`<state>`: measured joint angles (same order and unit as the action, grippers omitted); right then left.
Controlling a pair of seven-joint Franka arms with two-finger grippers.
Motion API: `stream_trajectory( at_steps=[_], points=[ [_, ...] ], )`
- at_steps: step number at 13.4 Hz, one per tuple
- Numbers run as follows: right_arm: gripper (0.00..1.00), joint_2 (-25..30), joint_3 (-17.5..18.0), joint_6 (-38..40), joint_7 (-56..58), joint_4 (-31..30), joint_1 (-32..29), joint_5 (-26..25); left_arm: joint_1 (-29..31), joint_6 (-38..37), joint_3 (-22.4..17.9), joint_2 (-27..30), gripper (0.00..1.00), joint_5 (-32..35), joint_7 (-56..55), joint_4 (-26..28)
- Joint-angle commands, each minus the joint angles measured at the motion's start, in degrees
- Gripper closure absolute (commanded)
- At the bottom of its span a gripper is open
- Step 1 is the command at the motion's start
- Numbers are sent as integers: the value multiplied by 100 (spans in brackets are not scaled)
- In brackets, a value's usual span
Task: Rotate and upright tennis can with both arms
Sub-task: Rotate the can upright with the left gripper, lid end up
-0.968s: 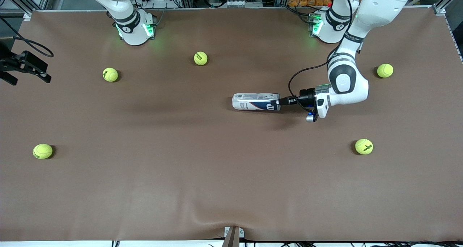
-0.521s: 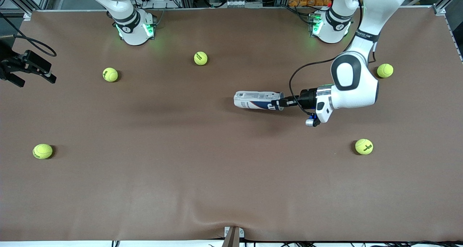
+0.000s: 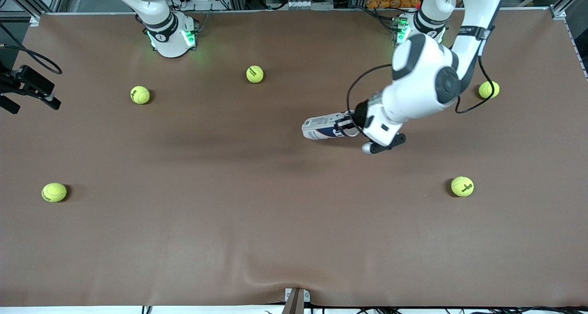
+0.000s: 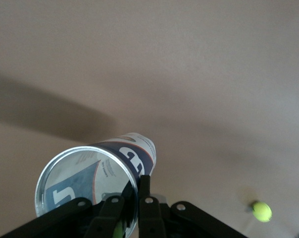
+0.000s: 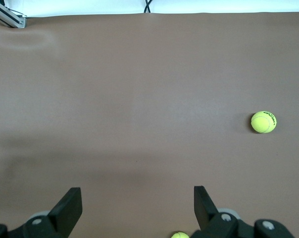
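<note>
Can [image 3: 321, 127] rim in left gripper [image 3: 343, 127]

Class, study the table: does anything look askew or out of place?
Yes: the tennis can is tilted, empty, its open rim pinched by the shut left hand. Five tennis balls lie scattered about. The open right hand waits aside.

Front cam: high, across from my bases, angled down, whole brown surface [image 3: 275, 222] in frame; bases along the top edge. My left wrist cam sits just above my left hand [image 4: 132, 208], fingers at bottom centre of the frame, tennis can [image 4: 97, 181] filling lower left, very near. My right wrist cam looks down from higher up, my right hand [image 5: 137, 208] at the bottom edge, the surface's edge along the top. All three share the brown surface.
</note>
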<state>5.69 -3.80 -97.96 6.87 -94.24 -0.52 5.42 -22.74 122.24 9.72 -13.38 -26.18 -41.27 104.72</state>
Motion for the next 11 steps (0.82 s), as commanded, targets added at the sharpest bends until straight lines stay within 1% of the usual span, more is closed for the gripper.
stream_trajectory(
  at_steps=[1, 2, 5, 7, 9, 11],
  points=[
    [0, 256, 38, 145, 77, -59, -167, 82, -343, -112, -31, -95, 100, 604, -739, -407],
    [0, 274, 29, 181, 77, -33, -193, 82, -484, -217, -31, -173, 100, 858, -951, -574],
    [0, 274, 20, 242, 77, 46, -202, 82, -1037, -586, -31, -594, 100, 2340, -1916, -1188],
    [0, 274, 20, 234, 77, 55, -185, 55, -1424, -832, -40, -902, 100, 3098, -2409, -1453],
    [0, 257, 20, 260, 69, 82, -124, -15, -1522, -869, -31, -1114, 100, 3198, -2683, -1682],
    [0, 231, 29, 313, 191, 64, -115, -146, -1593, -860, -40, -1263, 100, 3224, -2780, -1779]
  ],
)
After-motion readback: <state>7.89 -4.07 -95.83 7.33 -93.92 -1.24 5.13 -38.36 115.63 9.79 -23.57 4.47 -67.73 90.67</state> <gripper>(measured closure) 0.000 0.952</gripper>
